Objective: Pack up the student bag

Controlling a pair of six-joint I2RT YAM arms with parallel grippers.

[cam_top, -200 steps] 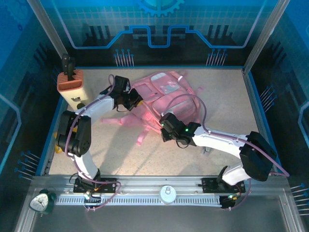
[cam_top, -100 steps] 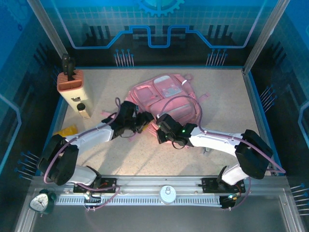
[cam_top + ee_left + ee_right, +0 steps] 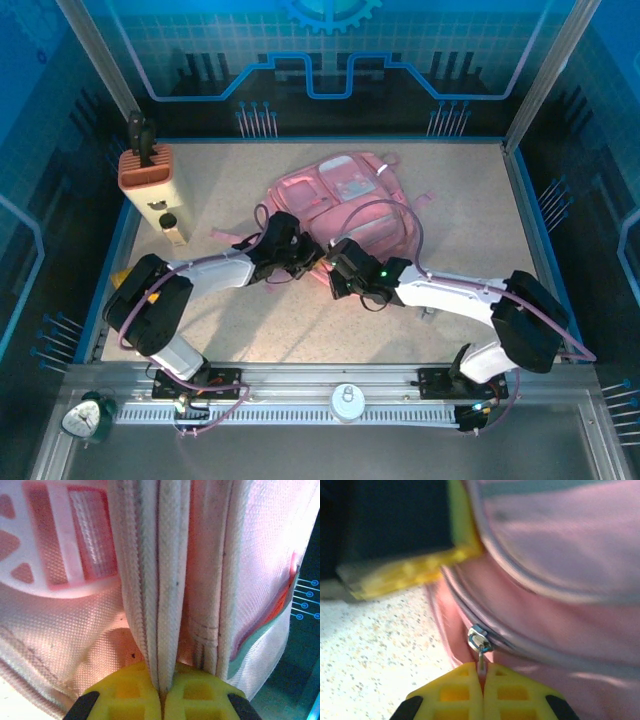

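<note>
Mid-worktop, toward the far edge: large soft pink fabric student bag [image 3: 350,190] lies flat | left claw [image 3: 162,695] clamped on its ribbed fabric seam [image 3: 167,605] | right claw [image 3: 482,680] clamped on small metal zipper pull [image 3: 481,657] | step, judged: unzipping | next: left lets go and moves away while right keeps hold

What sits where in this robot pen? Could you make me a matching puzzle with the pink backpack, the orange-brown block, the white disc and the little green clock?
Things:
1. soft pink fabric backpack
2. orange-brown block with a dark handle on top
3. white round disc
4. small green round clock with a pale face

Places:
A. middle of the near metal rail
B. far left corner of the speckled table
C. near left corner, off the tabletop
D. middle of the table

Pairs: 1-D, 2-B, 3-A, 4-C.
</note>
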